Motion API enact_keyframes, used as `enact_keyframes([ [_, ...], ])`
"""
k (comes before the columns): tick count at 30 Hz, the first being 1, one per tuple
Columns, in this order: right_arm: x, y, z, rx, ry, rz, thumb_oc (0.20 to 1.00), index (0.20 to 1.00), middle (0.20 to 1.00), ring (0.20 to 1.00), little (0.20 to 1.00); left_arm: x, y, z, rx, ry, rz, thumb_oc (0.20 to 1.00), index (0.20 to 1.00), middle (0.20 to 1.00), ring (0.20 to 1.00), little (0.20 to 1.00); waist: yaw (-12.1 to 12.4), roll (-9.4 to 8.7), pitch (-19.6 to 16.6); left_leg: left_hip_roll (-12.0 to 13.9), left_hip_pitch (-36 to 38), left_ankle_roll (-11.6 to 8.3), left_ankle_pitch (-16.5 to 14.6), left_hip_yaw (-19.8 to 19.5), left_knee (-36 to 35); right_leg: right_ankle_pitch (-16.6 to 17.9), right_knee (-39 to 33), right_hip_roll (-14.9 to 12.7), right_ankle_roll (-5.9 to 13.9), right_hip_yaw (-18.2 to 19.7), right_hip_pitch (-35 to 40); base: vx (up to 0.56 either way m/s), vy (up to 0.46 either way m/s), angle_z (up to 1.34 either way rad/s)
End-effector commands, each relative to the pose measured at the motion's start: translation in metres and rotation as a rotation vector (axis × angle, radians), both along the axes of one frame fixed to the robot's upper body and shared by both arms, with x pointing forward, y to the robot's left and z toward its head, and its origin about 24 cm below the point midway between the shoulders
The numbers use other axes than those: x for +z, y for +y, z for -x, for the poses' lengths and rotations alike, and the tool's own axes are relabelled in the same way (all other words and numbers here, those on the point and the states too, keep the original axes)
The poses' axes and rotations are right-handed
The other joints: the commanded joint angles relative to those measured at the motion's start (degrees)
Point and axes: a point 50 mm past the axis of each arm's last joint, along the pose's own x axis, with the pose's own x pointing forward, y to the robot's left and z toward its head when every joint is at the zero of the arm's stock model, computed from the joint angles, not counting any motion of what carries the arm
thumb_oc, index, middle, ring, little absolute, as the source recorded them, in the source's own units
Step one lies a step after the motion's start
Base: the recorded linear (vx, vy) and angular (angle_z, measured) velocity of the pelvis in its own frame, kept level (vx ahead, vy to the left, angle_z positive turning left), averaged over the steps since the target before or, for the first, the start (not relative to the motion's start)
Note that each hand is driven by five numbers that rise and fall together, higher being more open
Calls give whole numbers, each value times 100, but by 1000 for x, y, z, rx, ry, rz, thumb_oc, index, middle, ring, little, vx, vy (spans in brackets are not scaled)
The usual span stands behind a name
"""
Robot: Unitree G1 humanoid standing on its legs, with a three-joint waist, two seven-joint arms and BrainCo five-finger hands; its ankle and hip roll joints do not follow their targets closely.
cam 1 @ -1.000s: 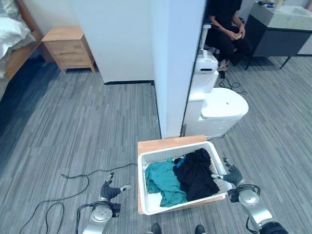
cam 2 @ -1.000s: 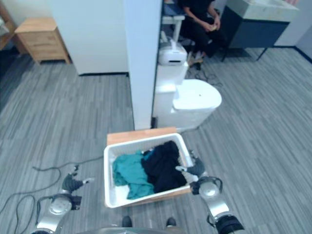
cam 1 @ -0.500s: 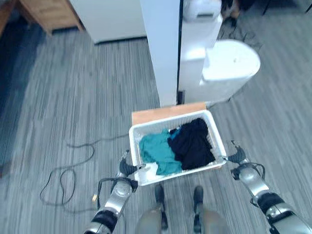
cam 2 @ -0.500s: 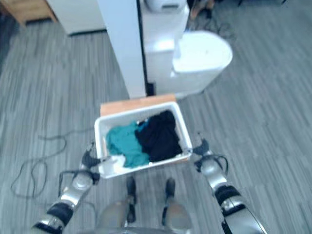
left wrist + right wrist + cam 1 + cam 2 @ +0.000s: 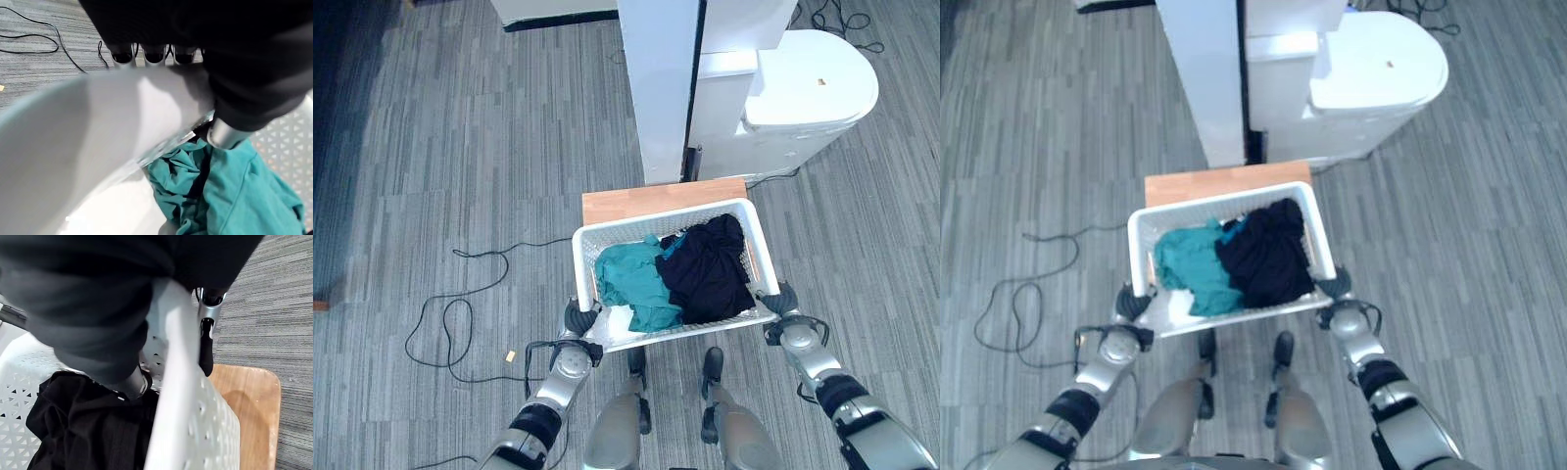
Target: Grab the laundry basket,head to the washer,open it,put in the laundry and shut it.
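Both robot hands, left [image 5: 579, 320] and right [image 5: 781, 299], are closing on the laundry basket [image 5: 607, 247] rims; carrying, washer steps remain

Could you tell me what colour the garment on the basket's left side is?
Teal garment; clearest in the left eye view.

Perforated white plastic basket [image 5: 590, 247], soft cloth laundry [image 5: 705, 274], matt wooden board [image 5: 636, 202]

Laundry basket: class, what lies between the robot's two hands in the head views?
The white laundry basket spans the gap between left hand and right hand, holding a teal garment and black garment.
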Motion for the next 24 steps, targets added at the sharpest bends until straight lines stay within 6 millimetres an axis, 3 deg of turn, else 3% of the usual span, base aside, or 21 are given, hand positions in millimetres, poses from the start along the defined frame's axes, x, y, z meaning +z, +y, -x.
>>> enact_keyframes([
  [1,26,22,-3,117,-170,-109,200,200,200,200,200,20,7,-7,3,-107,88,200,200,200,200,200,-45,-258,-246,31,144,-132,-225,-43,83,-1129,1170,-25,80,235,-165,-1,-106,1],
  [7,45,13,25,175,-278,-111,200,200,200,200,200,29,11,14,-50,-149,159,200,200,200,200,200,-297,-380,-557,126,417,-159,-381,-29,306,-1197,968,125,4,445,234,4,-59,-10],
  [8,50,14,29,193,-302,-117,200,200,200,200,200,33,9,16,-66,-165,176,200,200,200,200,200,-315,-407,-569,70,419,-151,-455,-214,455,-1198,993,158,-8,557,246,-39,66,-44],
  [9,57,15,34,229,-331,-121,200,200,200,200,200,37,6,24,-72,-188,213,200,200,200,200,200,-343,-433,-602,-167,414,-118,-685,-839,677,-1176,1029,225,-10,846,274,-39,67,-50],
  [10,57,15,34,228,-331,-121,200,200,200,200,200,37,6,24,-73,-188,213,200,200,200,200,200,-344,-431,-616,-167,393,-117,-670,-841,675,-1157,1018,226,-9,844,259,-58,92,-70],
  [11,61,14,36,238,-346,-118,200,200,200,200,200,39,5,27,-76,-197,229,200,200,200,200,200,-365,-433,-652,-299,406,-111,-766,-1110,758,-1121,1030,252,0,993,252,-35,163,-119],
  [12,66,16,40,265,-363,-125,200,200,200,200,200,40,2,32,-89,-205,256,200,200,200,200,200,-443,-424,-746,-581,499,-62,-995,-1614,894,-1041,1022,323,32,1379,239,-36,164,-123],
  [14,66,15,44,269,-363,-132,200,200,200,200,200,40,1,34,-97,-199,264,200,200,200,200,200,-503,-414,-833,-668,537,-16,-1036,-1736,881,-972,993,354,59,1553,186,-8,143,-130],
  [16,73,10,53,273,-391,-141,200,200,200,200,200,42,-4,38,-162,-194,253,200,200,200,200,200,-798,-418,-953,-686,762,97,-1167,-1517,796,-771,975,397,222,2007,105,-58,274,-76],
  [18,76,11,54,280,-401,-146,200,200,200,200,200,45,-5,38,-177,-199,250,200,200,200,200,200,-854,-439,-982,-668,791,130,-1147,-1349,745,-670,963,416,293,2162,23,-96,193,-106],
  [19,82,15,53,294,-432,-165,200,200,200,200,200,51,-6,37,-190,-228,249,200,200,200,200,200,-953,-498,-966,-617,838,217,-1181,-890,722,-483,974,470,467,2501,-131,-100,105,-182],
  [20,82,15,53,294,-432,-165,200,200,200,200,200,51,-6,37,-190,-228,249,200,200,200,200,200,-944,-499,-971,-617,835,217,-1179,-881,719,-480,974,471,467,2510,-137,-163,137,-211],
  [21,85,18,54,297,-447,-179,200,200,200,200,200,54,-8,34,-191,-242,254,200,200,200,200,200,-983,-528,-936,-566,845,239,-1199,-611,724,-427,1035,486,533,2519,-267,-181,57,-167],
  [23,85,28,51,324,-451,-226,200,200,200,200,200,61,-3,30,-164,-284,247,200,200,200,200,200,-866,-461,-818,-299,970,220,-1166,134,621,-562,1209,126,490,1266,-518,-207,51,-209],
  [24,85,28,51,324,-452,-227,200,200,200,200,200,61,-3,30,-164,-284,246,200,200,200,200,200,-865,-462,-821,-300,968,220,-1164,134,619,-561,1209,126,490,1267,-521,-119,1,-294],
])
